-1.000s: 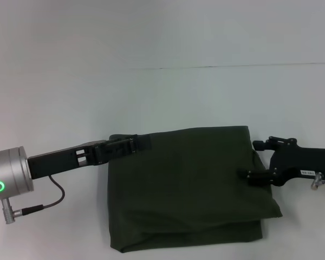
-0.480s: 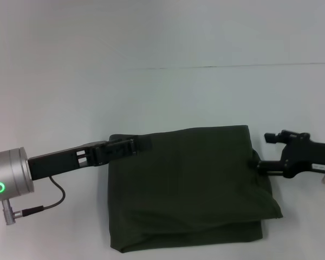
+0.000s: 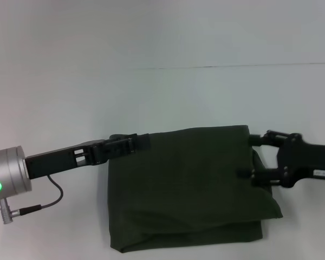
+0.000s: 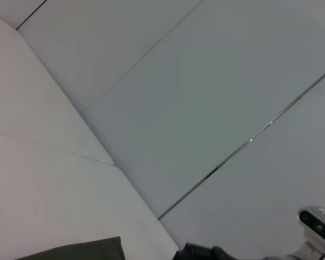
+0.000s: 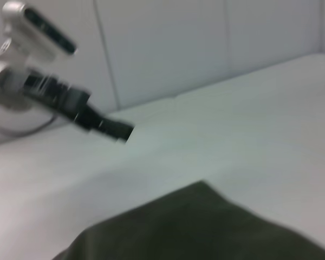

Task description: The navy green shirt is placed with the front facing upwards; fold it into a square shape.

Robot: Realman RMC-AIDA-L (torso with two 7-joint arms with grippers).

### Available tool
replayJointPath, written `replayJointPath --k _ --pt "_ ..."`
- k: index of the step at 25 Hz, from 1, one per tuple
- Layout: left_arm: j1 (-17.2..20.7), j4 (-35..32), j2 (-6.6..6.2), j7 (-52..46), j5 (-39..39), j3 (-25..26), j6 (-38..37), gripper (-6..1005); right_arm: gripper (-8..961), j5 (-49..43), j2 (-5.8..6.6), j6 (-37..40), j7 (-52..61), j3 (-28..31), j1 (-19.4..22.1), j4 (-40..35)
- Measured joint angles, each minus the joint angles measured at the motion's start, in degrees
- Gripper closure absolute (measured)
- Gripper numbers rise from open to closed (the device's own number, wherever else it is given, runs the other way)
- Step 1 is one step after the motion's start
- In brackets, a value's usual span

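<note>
Right now the navy green shirt lies on the white tabletop, near my edge of it, already folded into a rough square with stacked layers showing along the near hem. No lettering or collar visible from the head view.

Left gripper sits at the shirt's far-left corner, hovering well above the fabric. Its fingers are neither pinching cloth nor resting there. Right gripper is at the shirt's right edge with its fingers spread, one at the far-right corner and one lower down on the right side, nothing held.

Handling, my read: soft, light cotton, limp, no stiffness of its own. Layers will likely slide over each other and sag if lifted from a single point. Best hold is a corner or a folded edge, pinching through all layers, both sides together so the stack stays aligned. The lower right side bulges out a bit; that could use tidying.

Versus half a second ago: right gripper has risen, and its lower finger still overlaps the right edge. Left gripper has barely shifted. Shirt outline looks unchanged.

Right wrist view shows the shirt's corner close up, with the left arm farther off.
</note>
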State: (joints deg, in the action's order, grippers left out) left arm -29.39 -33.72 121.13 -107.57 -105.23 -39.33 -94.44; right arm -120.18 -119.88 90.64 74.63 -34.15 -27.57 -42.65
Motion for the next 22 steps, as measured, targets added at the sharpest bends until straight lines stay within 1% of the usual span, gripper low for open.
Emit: replayJointPath --k 4,8,13,22 --pt "0.04 -0.27 -0.46 -0.18 -0.87 0.59 -0.19 230 26 -0.1 -0.08 -3.7 -2.36 -5.5 -0.09 3.07" --pt "0.36 -0.64 -0.64 -0.41 -2.31 2.46 -0.32 230 26 -0.19 0.04 -6.58 -4.58 -9.02 0.21 5.46" --pt "0.56 -0.65 -0.75 -0.5 -2.64 3.21 -0.27 231 25 -0.38 0.18 -8.91 -5.56 -12.68 1.61 6.42" --pt "0.2 -0.62 -0.82 -0.53 -2.79 3.21 0.41 231 25 -0.84 0.38 -9.98 -5.73 -12.44 2.93 5.76"
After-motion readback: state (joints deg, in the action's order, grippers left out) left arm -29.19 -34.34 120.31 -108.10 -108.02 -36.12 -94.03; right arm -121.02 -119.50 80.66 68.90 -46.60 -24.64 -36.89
